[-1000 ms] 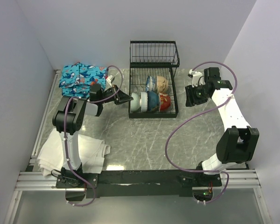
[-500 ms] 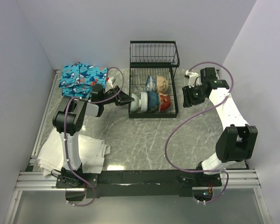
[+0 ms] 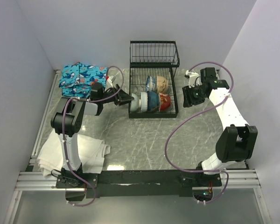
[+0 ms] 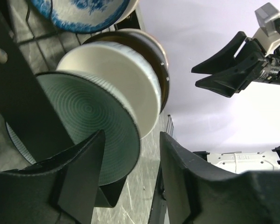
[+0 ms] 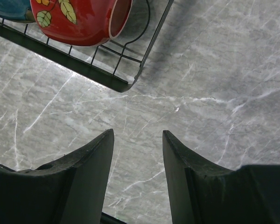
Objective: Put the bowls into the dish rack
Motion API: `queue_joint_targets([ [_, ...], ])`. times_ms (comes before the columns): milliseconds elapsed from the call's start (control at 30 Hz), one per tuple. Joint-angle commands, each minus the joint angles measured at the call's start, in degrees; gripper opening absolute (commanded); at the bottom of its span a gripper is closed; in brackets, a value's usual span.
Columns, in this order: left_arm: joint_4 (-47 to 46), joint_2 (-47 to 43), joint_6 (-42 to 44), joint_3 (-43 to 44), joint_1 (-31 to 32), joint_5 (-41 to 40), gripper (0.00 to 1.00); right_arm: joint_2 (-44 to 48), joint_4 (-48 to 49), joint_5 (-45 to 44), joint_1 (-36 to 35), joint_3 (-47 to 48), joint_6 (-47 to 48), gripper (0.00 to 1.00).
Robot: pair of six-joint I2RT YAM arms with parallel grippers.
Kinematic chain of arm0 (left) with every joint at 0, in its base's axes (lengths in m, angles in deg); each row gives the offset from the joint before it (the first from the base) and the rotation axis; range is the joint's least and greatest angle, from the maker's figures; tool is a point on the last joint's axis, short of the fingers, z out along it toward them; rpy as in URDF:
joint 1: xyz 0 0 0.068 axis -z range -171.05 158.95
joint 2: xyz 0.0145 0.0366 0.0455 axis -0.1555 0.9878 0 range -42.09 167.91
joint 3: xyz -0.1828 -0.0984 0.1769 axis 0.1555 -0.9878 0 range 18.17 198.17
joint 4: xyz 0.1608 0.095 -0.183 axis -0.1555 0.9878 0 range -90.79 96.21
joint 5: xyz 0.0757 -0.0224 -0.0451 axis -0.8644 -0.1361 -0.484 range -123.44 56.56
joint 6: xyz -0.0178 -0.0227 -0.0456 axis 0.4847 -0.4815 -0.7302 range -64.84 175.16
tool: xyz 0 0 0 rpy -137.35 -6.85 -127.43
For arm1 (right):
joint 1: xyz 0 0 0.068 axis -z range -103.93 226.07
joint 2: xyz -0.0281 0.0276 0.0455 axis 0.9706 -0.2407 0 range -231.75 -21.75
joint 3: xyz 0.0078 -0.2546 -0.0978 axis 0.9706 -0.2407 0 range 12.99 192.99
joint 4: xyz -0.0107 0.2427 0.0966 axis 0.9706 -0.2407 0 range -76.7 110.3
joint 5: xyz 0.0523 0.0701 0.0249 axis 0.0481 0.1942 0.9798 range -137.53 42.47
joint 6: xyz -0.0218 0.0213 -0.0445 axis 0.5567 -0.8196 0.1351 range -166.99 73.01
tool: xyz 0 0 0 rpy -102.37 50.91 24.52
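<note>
While the pale green bowl (image 4: 86, 112) is standing on edge at the left end of the dish rack (image 3: 154, 54), the left hand (image 4: 131, 136) is sitting just left of it, fingers apart, not squeezing; the right hand (image 5: 136, 144) is hanging open, farther away.

Lab test cell: plain white walls (image 3: 84, 32), aluminium rail frame (image 3: 37, 179), marble-look tabletop (image 3: 144, 140).

so the bowls (image 3: 150, 99) stand in the dish rack (image 3: 154, 59) at the worktop's (image 3: 144, 140) back, left tool (image 3: 128, 99) just left of it, right tool (image 3: 189, 98) off to its right
</note>
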Motion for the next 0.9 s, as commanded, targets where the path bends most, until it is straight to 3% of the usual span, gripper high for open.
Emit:
queue_joint_targets([
  [0, 2.8, -4.9, 4.9, 3.0, -0.6, 0.1, 0.57, -0.3, 1.3, 0.0, -0.7, 2.5, 0.4, 0.54],
  [100, 6.9, -6.2, 8.3, 3.9, -1.3, -0.2, 0.58, -0.4, 1.5, 0.1, -0.9, 2.6, 0.4, 0.54],
  [267, 29.8, -8.0, 22.7, 8.8, -3.5, -2.7, 0.60, 0.2, 2.0, 0.4, -0.8, 1.9, 0.1, 0.54],
  [400, 42.1, -11.3, 31.9, 10.4, -6.4, -6.6, 0.63, 0.7, 4.1, 0.8, -0.8, 1.0, -1.0, 0.54],
  [533, 51.8, -16.0, 40.6, 12.3, -9.4, -15.8, 0.65, 2.1, 7.4, -2.2, -0.1, 0.3, -4.8, 0.58],
  [600, 56.3, -19.3, 44.3, 15.2, -9.4, -19.3, 0.76, 4.0, 10.5, -7.6, 1.0, -0.5, -9.8, 0.70],
  [667, 58.5, -21.2, 47.7, 17.4, -9.4, -21.2, 0.97, 5.3, 11.9, -9.8, 4.5, -1.5, -14.4, 0.81],
  [733, 62.8, -22.7, 49.6, 21.2, -9.4, -20.9, 0.97, 6.7, 13.0, -10.8, 7.1, -2.2, -16.4, 0.85],
  [767, 64.4, -23.2, 50.3, 22.4, -9.4, -22.3, 0.97, 7.2, 13.5, -11.2, 10.1, -2.4, -19.6, 0.99],
  [867, 66.8, -26.7, 51.1, 24.0, -9.3, -29.7, 0.96, 8.3, 15.0, -11.0, 16.6, -3.0, -26.9, 1.00],
])
